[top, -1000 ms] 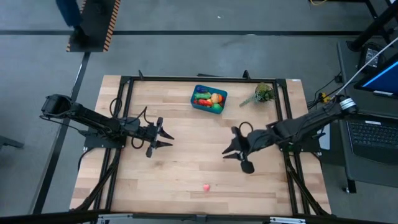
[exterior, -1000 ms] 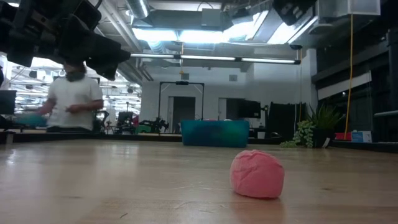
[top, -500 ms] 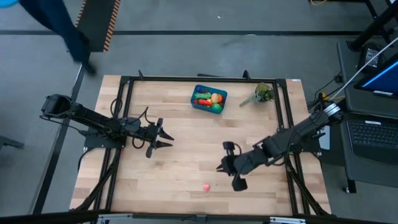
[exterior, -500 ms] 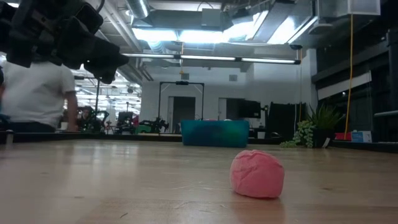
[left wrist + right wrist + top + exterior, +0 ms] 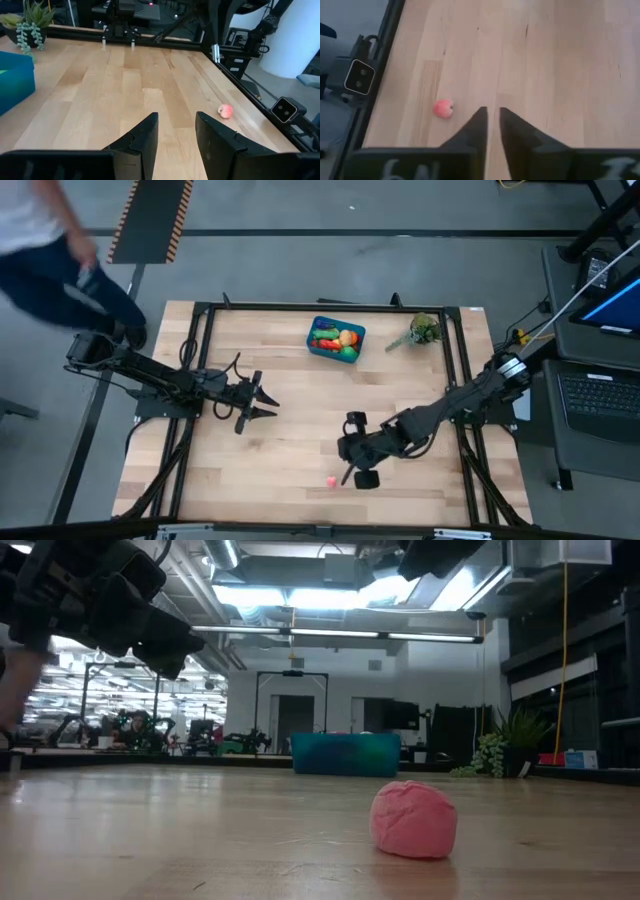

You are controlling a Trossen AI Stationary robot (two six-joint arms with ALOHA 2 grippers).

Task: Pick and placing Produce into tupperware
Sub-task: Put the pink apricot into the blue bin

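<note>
We had the right gripper [image 5: 491, 120] still well above the board, its fingers nearly pressed together with only a thin slit between them and nothing in it. The last loose piece of produce, a small pink fruit [image 5: 443, 108], lay on the wood below, beside and slightly ahead of those fingertips, off to one side, not between them. That was our first worry: clenched as they were, the fingers could not take the fruit, and if we had come down without spreading them we would have nudged it. In the low view the pink fruit looked round, so a glancing touch would probably have sent it rolling toward the near table edge [image 5: 300, 500], which lay not far beyond it in the high view.

A second risk was the sideways offset. Had we opened without first shifting across, one finger could have landed on top of the fruit and squashed or flicked it.

Farther off, the left gripper [image 5: 176, 131] waited with its fingers partly spread and empty, well apart from the fruit, so we saw little chance of a clash.

Farthest from the right fingers, at the far side of the table, stood the teal tupperware [image 5: 322, 348], already holding several pieces of produce. Carrying that far with a weak pinch on a round fruit, we judged, could drop it on the way.
</note>
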